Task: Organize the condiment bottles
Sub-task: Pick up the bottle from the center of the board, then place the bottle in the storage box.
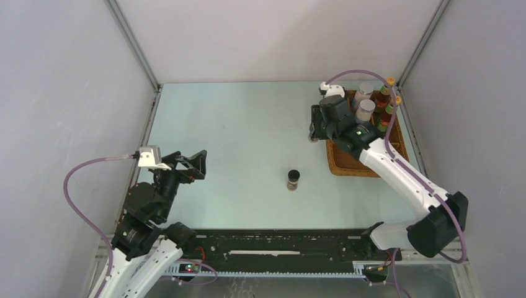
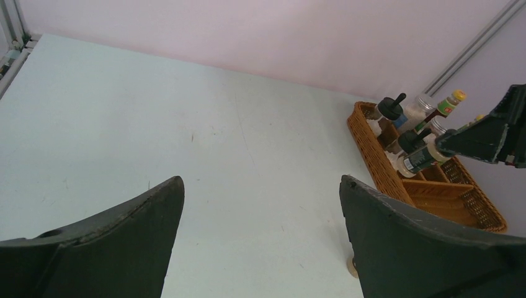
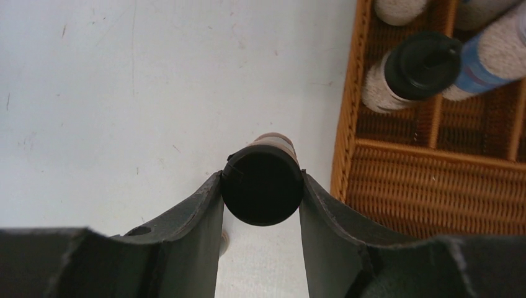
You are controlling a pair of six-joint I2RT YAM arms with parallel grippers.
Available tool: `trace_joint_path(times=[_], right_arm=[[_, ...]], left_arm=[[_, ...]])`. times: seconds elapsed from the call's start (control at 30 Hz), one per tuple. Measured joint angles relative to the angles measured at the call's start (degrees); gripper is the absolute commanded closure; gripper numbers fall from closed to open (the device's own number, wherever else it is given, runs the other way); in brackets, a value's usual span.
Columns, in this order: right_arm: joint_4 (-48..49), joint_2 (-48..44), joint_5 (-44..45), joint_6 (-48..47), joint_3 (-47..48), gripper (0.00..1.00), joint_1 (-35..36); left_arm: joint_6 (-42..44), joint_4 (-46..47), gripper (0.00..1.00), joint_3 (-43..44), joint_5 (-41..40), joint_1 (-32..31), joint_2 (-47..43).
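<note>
While your right fingers [image 3: 198, 217] are clamped on either side of the black lid of a small dark jar [image 3: 262, 185], the coming move turns on one thing: the jar is on the outside of the wicker tray [image 3: 428, 180]. From the wrist you see the jar upright, long axis vertical, lid up toward the camera. The tray's woven wall runs just beside it on the right, close but not touching as far as I can tell.

In my judgement you need a short sideways shift over that wall, keeping the jar vertical. The section straight across the wall shows wicker floor, and a black-lidded jar [image 3: 409, 68] stands in the section beyond. The held jar hangs well above the bench [image 1: 236, 124].

A second dark jar [image 1: 293, 179] stands upright on the bench between the arms, well apart from the tray. Your left fingers [image 2: 124, 242] are spread wide on nothing. The right arm looks nearer to that jar, though it is busy.
</note>
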Motion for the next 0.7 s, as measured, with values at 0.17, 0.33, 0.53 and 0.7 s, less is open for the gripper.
trace_joint_path(times=[0.17,0.33,0.53,0.7], right_arm=[[-1.6,-6.4,1.8,2.3,-4.9,1.00,-2.9],[-2.2,-13.1,2.6,4.9,-11.2,1.00,-9.9],[-2.3,-18.8,2.7,6.9,-17.7,1.00,-19.1],[-2.2,-21.1,2.2,7.8,-22.3,1.00,-26.1]], left_arm=[[0.0,-0.3,0.00,0.0,0.5,0.0,-0.9],[-0.2,-0.6,0.00,0.0,1.0,0.0,-1.1],[-0.6,-0.9,0.00,0.0,1.3,0.0,-1.5],[-0.6,-1.2,0.00,0.0,1.3,0.0,-2.1]])
